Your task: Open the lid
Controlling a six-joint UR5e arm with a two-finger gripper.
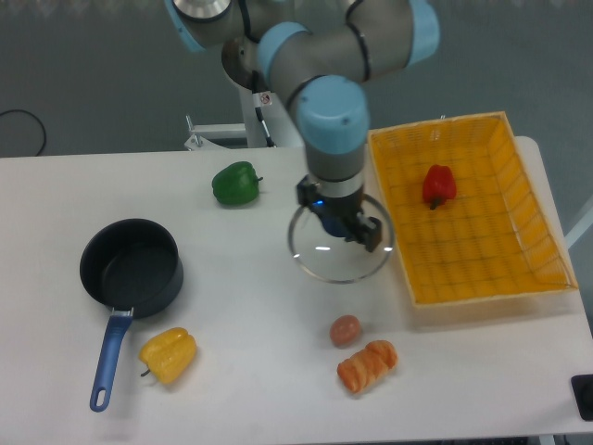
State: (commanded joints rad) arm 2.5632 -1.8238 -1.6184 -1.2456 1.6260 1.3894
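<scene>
Gripping the lid [339,247] at its centre, the gripper [341,225] points down from the arm [329,120] in the single fixed camera view, and its dark fingers close over the middle of the glass disc, so the knob itself is hidden beneath them. The lid is tilted little if at all and sits directly under the gripper, with its right edge just beside the near-left wall of the yellow basket [547,232]; it hangs well above the table [250,371]. A faint reflection streak shows on the glass in front of the gripper.

Well apart to the gripper's left in the picture stands the saucepan [131,268], uncovered, its dark inside open to view and its blue handle running toward the near edge of the table. Just beside that handle lies a yellow pepper [169,354]. A green pepper [235,183] sits behind and to the left of the gripper, near the base of the arm. Right of the gripper, inside the basket, lies a red pepper [438,185]. In front of the gripper, nearer the camera, are a brown egg [346,330] and, just beside it, a bread roll [367,365].
</scene>
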